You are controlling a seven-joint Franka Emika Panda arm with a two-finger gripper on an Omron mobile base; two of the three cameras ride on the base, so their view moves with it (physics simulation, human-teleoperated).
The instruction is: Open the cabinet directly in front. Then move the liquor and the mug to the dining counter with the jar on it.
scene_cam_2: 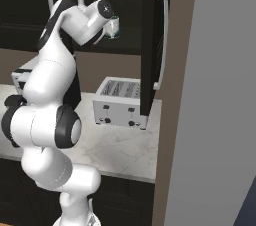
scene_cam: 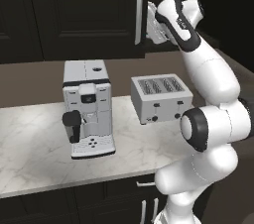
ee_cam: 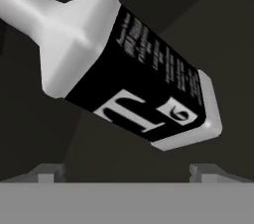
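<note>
Liquor [ee_cam: 124, 77] fills my hand view close ahead, lying at slant across frame, pale neck toward upper left, black label facing me. My gripper [ee_cam: 126, 172]: 2 tips spread wide, nothing clamped. Cabinet [scene_cam_2: 150, 45] door open; mug [scene_cam_2: 114, 26] on shelf. Step judged: reaching for liquor. Next: advance, centre body between tips, close.

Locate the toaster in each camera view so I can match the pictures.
Left base view: the toaster sits right of centre on the marble worktop, to the right of the coffee machine.
Right base view: the toaster is at centre, just left of the open door's lower end.
Hand view: it looks at the liquor bottle in the dark cabinet.
Shared landmark: the open cabinet door's silver bar handle, above the toaster.
</note>
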